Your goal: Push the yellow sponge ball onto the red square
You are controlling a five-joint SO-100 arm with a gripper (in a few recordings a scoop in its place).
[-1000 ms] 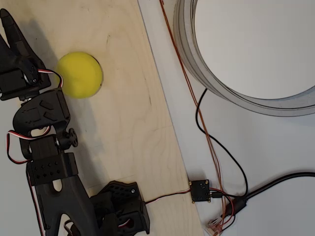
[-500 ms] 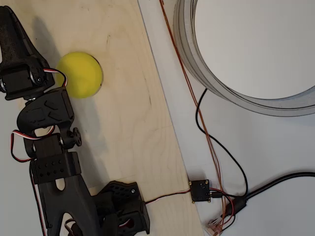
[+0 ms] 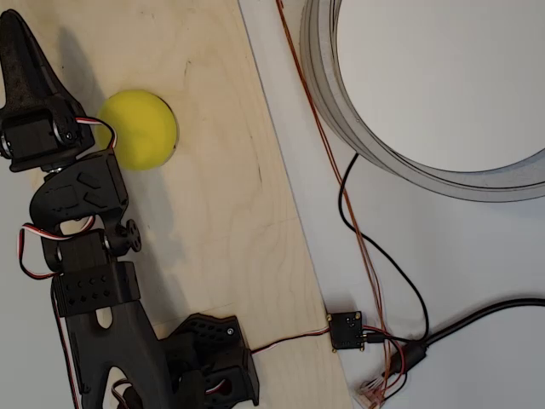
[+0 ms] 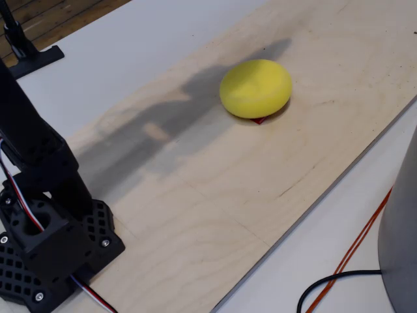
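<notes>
Overhead view: yellow sponge ball (image 3: 137,129) sits on the plywood board (image 3: 221,213), far-left part, just right of the fingers (image 3: 19,53). Fingers point toward the far edge, pressed together to one tip, holding nothing, apart from the ball. Any push has to go rightward from the fingers. Fixed view adds what overhead hides: a red sliver at the ball's near edge, probably the red square (image 4: 258,120), mostly covered. Ball (image 4: 255,88) looks already on target. White table (image 3: 443,273) carries cables.
</notes>
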